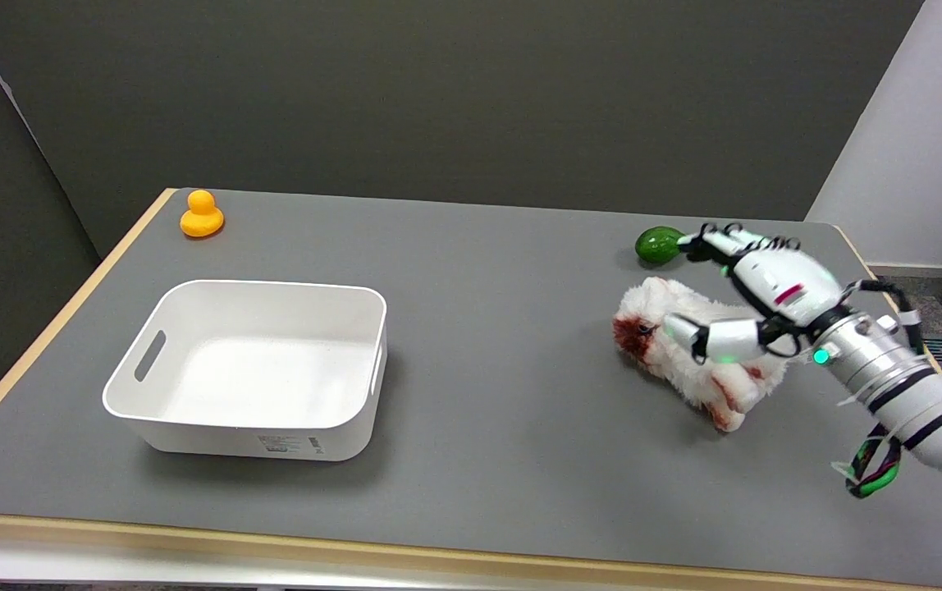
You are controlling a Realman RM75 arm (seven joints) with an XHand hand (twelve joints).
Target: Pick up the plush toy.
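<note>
While the right hand [754, 300] sits over the plush toy [688, 349] at the right of the frame, its grasp looks only half made. The thumb lies across the front of the toy's body, touching the fur, and the other fingers [717, 240] stretch out toward the upper left, past the toy's back and close to a green ball-like object [658, 245]. So the hand is spread wide, not closed; whether it has real hold of the toy or only rests on it I cannot tell from 1 view.

The toy is white w/ reddish-brown patches and lies on the grey table [471, 460], right of centre. Its long axis runs from the upper left (the head end, w/ a dark eye) to the lower right (the legs), approx. the same line as the forearm. It lies directly under and a bit left of the palm, so the hand needs no more travel, only to close. My judgement: the fingers should curl down behind the toy's back, against the thumb, before any lift. The green object is just beside the fingertips and may be knocked.

Further out, a white bin [258, 443] stands at the left centre, well apart from the toy, and 1 yellow duck [201, 215] sits at the upper left near the table's far edge.
</note>
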